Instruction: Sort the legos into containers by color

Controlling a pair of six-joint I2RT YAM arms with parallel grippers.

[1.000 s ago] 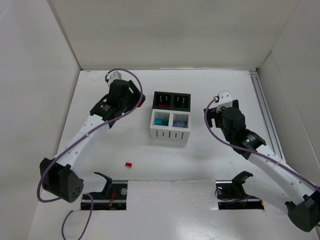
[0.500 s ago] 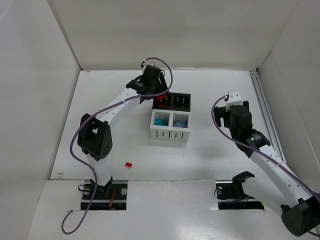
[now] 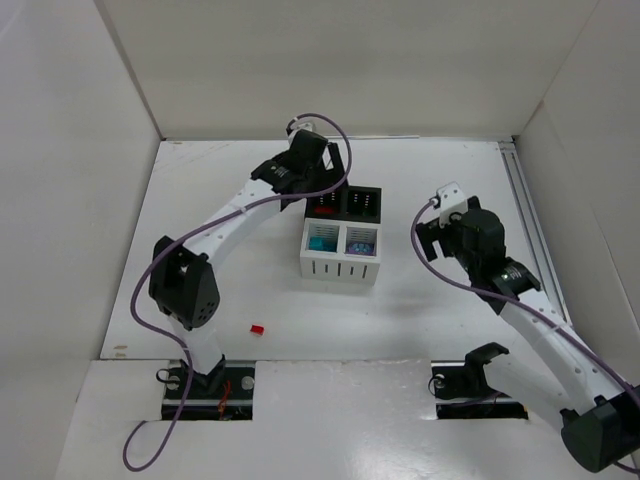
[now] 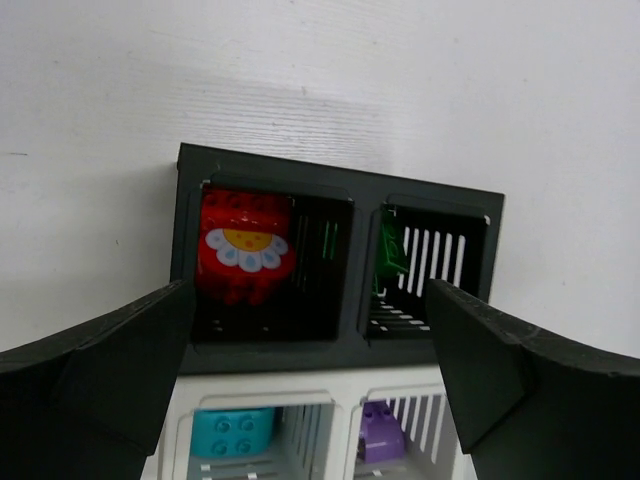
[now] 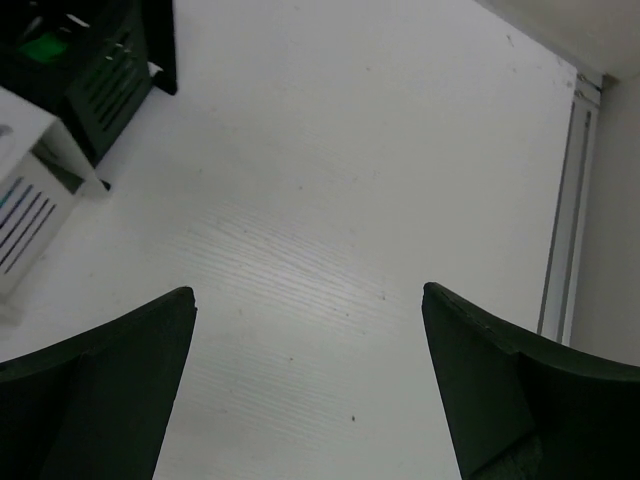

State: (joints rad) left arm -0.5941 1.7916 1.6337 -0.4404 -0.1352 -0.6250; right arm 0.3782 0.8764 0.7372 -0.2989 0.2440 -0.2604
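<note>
The containers (image 3: 341, 262) stand mid-table as a 2x2 block, black pair behind, white pair in front. My left gripper (image 4: 308, 290) hangs open over the back-left black bin (image 4: 190, 200), where a red lego with a white flower face (image 4: 243, 245) lies. A green lego (image 4: 390, 250) is in the other black bin, a teal brick (image 4: 232, 432) and a purple piece (image 4: 380, 432) in the white bins. One small red lego (image 3: 257, 328) lies loose near the front left. My right gripper (image 5: 308, 290) is open and empty over bare table, right of the bins.
A metal rail (image 3: 530, 220) runs along the table's right side, also in the right wrist view as the rail (image 5: 565, 200). White walls enclose the table on the left, back and right. The arm bases sit at the near edge.
My left arm swung right from beside the bins to above the back-left black bin and opened; the red lego now lies in that bin. The right gripper shifted only slightly.
</note>
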